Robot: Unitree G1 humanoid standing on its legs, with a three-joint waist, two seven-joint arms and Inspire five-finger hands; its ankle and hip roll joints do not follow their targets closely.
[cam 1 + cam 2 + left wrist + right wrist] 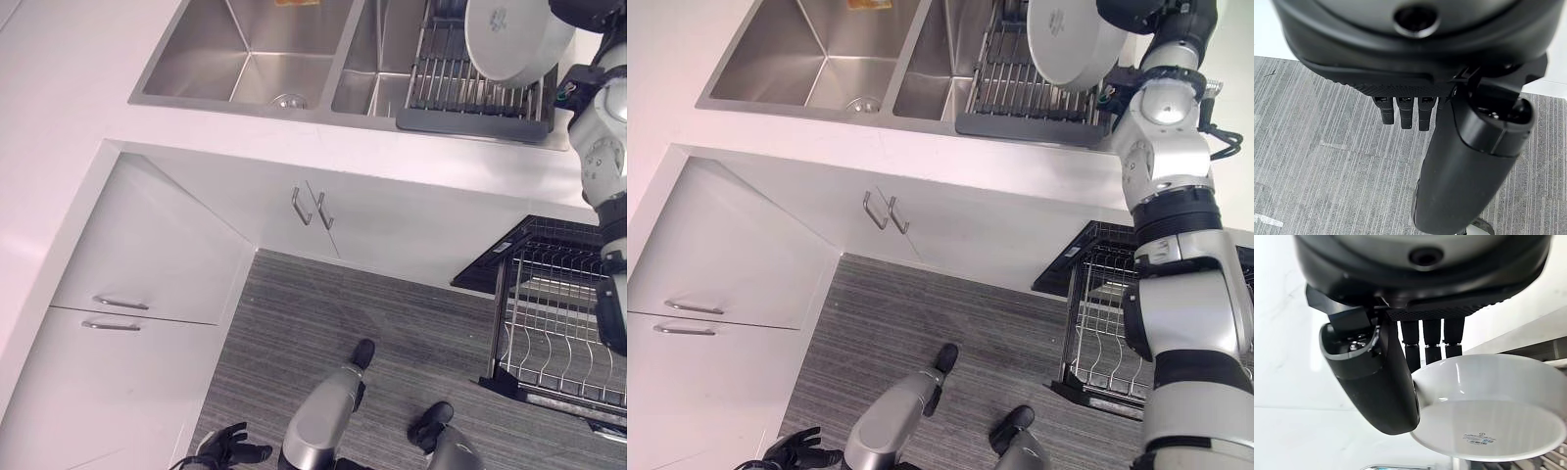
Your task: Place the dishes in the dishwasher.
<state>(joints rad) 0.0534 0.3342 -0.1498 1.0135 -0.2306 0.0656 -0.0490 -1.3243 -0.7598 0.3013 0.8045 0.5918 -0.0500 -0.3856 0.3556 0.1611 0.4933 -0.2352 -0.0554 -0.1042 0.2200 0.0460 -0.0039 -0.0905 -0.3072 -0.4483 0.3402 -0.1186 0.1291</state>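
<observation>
My right hand (1382, 382) is shut on a white bowl (1488, 411), with the thumb over its rim and the fingers behind it. The bowl (1073, 44) hangs tilted, its underside toward me, above the dark dish rack (470, 98) that sits on the right sink basin. The right hand (1136, 12) is at the bowl's far right edge. Lower right, the dishwasher's wire basket (1107, 338) is pulled out over the floor, and its tines that I can see hold nothing. My left hand (230, 450) hangs low near the grey floor with relaxed fingers (1403, 115), holding nothing.
A steel double sink (245, 59) is set in the white countertop (59, 108), which turns a corner on the left. White cabinets with bar handles (312, 208) stand below it. Grey striped floor (323, 313) lies between the cabinets and the basket.
</observation>
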